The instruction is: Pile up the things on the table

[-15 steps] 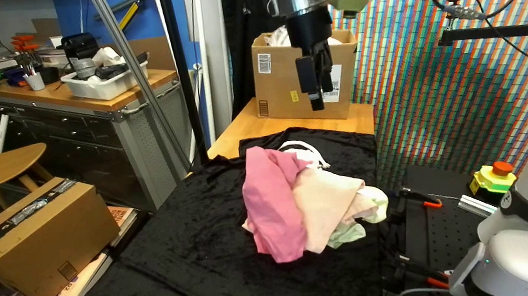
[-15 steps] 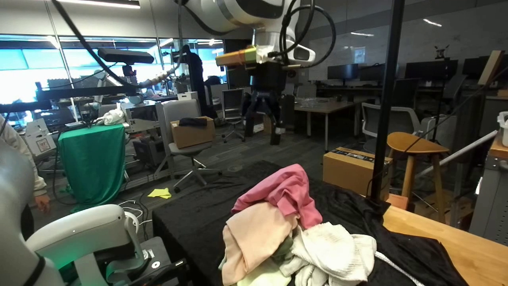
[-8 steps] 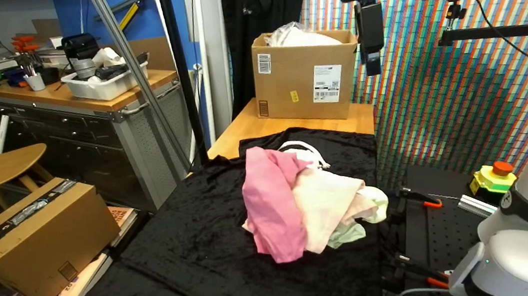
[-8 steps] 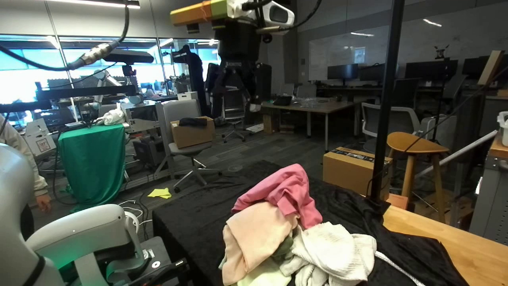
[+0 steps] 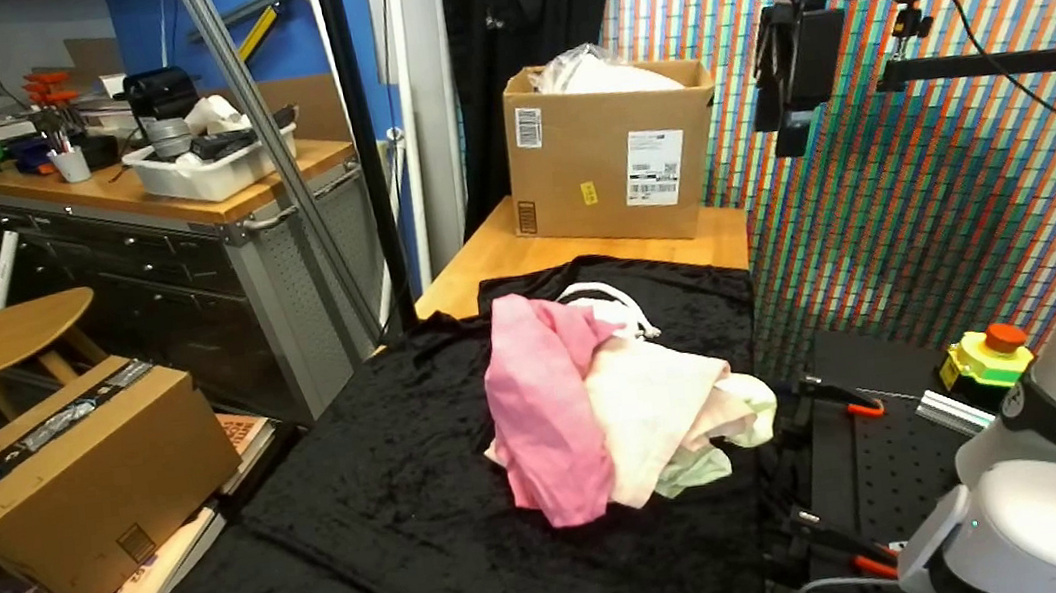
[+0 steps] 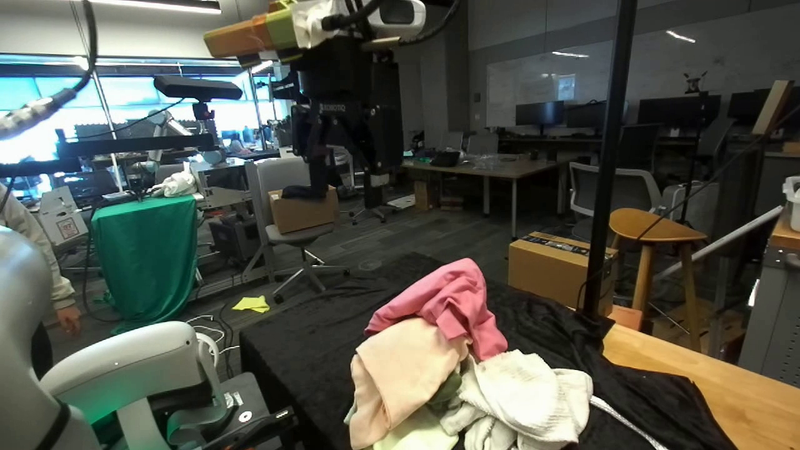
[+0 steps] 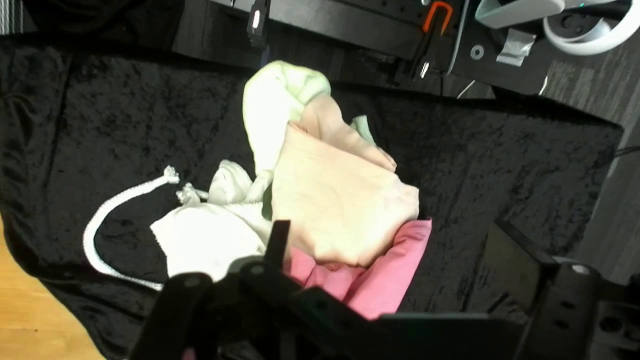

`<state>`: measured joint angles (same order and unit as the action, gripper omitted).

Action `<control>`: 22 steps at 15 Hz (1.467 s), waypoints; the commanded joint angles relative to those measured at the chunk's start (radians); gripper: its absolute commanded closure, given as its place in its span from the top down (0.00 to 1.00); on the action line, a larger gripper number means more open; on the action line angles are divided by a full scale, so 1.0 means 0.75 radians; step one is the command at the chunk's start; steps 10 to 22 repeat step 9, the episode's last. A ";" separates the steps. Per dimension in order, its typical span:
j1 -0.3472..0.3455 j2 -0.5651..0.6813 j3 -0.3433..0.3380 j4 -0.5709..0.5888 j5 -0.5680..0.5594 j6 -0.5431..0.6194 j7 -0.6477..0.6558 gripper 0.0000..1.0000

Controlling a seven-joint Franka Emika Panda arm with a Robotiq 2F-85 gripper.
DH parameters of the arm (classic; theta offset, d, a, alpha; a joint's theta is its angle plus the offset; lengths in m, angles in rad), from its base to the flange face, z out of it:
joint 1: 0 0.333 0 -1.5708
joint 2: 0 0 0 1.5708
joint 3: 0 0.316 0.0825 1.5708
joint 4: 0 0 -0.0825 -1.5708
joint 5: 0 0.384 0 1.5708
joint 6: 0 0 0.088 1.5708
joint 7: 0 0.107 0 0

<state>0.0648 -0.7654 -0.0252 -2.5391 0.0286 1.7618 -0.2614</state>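
Black velvet cloth (image 5: pixel 368 548) covers much of a wooden table (image 5: pixel 483 257) with a large cardboard box (image 5: pixel 608 166) standing at one end; a drawered workbench (image 5: pixel 172 270) and a wooden stool (image 6: pixel 656 225) stand apart from it. On the velvet, a pink cloth (image 5: pixel 548 415), a peach cloth (image 5: pixel 647 403), a pale green cloth (image 7: pixel 267 115) and a white cloth (image 6: pixel 525 400) lie heaped together. The black gripper (image 6: pixel 347 190) hangs well above them, its fingers (image 7: pixel 520 270) spread apart.

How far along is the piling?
Looks done: the pink cloth, peach cloth, white cloth and pale green cloth lie in one heap on the black cover. In hand: nothing; the tool hangs open, clear of the heap. Left: perhaps only tucking in the white cord trailing outside.
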 commanded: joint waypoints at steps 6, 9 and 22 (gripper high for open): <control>0.014 -0.258 0.002 -0.299 0.022 0.441 0.114 1.00; 0.012 -0.236 0.002 -0.312 -0.011 0.387 0.095 1.00; 0.012 -0.236 0.002 -0.312 -0.011 0.387 0.095 1.00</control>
